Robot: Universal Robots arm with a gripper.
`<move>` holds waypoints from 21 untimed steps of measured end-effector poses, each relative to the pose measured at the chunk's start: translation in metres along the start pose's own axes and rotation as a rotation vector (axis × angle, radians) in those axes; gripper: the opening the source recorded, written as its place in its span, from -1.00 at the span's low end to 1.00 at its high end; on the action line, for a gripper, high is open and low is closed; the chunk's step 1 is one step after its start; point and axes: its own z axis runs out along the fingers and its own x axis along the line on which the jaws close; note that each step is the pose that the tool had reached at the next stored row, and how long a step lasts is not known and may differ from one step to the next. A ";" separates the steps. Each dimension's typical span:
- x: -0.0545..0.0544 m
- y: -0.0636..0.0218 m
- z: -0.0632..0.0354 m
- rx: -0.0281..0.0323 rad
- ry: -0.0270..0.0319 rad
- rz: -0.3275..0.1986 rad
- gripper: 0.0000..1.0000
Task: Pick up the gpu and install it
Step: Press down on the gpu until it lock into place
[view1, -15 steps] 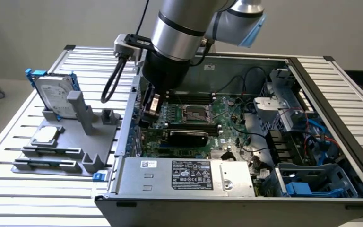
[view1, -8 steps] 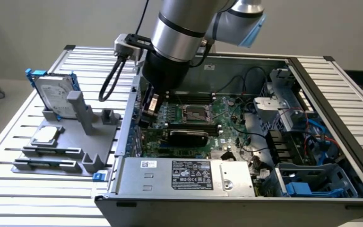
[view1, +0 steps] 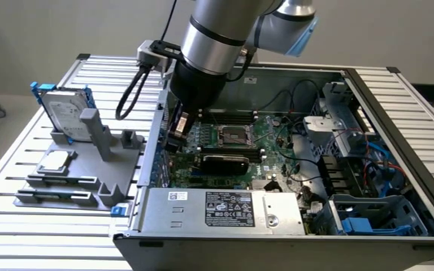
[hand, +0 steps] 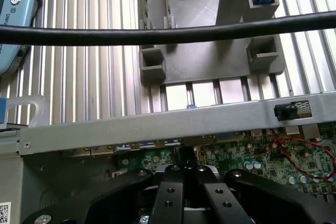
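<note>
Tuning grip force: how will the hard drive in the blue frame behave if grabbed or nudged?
The hard drive stands on edge in the grey holder, so a sideways push may rock it, though the slot likely stops it tipping. Its metal casing looks rigid and probably heavy for its size. The smooth silver face could be slippery; the blue frame probably gives better purchase.

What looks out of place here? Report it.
Nothing stands out. The silver hard drive in its blue frame stands upright in the grey holder, the square silver processor chip lies flat, and the open computer case shows no spill.
</note>
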 end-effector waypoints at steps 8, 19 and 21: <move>0.000 -0.0003 0.0001 -0.0035 -0.0028 0.033 -0.79; -0.001 -0.0042 -0.0013 -0.0038 0.0028 0.046 -0.79; -0.001 -0.0043 -0.0013 -0.0044 0.0015 0.050 -0.79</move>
